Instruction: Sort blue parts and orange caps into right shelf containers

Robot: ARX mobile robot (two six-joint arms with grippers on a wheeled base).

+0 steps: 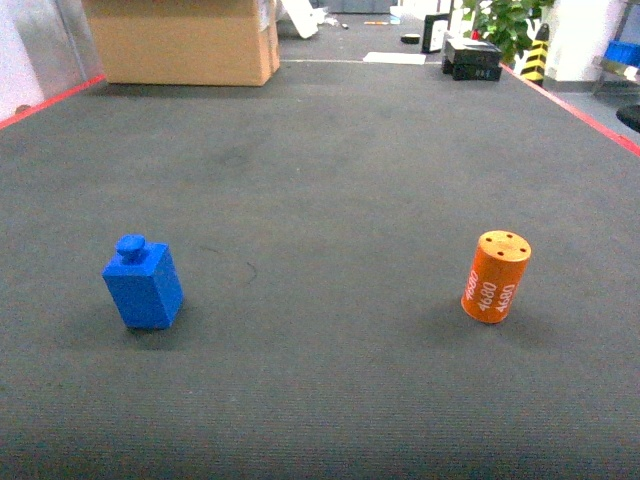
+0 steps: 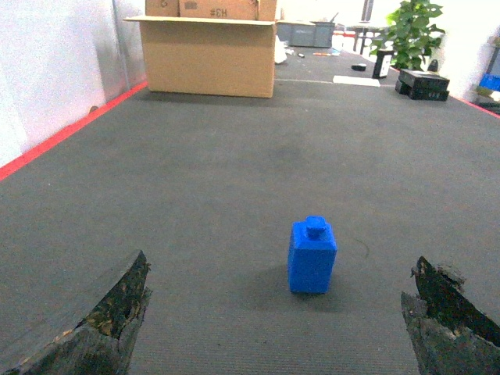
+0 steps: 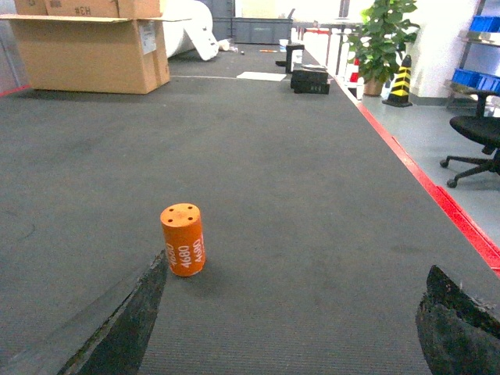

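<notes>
Head view shows a wide dark grey mat [image 1: 330, 180] edged in red, with a large cardboard box [image 1: 185, 40] at its far left end and a potted plant [image 1: 505, 25] and black cases [image 1: 472, 58] at the far right. On the mat stand the two things to sort, well apart: the blue part [image 1: 143, 283], a block with a round knob on top, upright at left, and the orange cap [image 1: 496, 277], a cylinder printed 4680, also upright at right. Neither arm shows here, and no blue crates can be made out clearly. From the wrists, the left gripper [image 2: 281, 320] hangs with jaws spread wide, the blue part just ahead between them; the right gripper [image 3: 293, 324] is likewise spread and empty, the cap just beside its left finger. Picking seems not yet begun; next, each arm likely needs to advance, and the right to shift left, before closing.
</notes>
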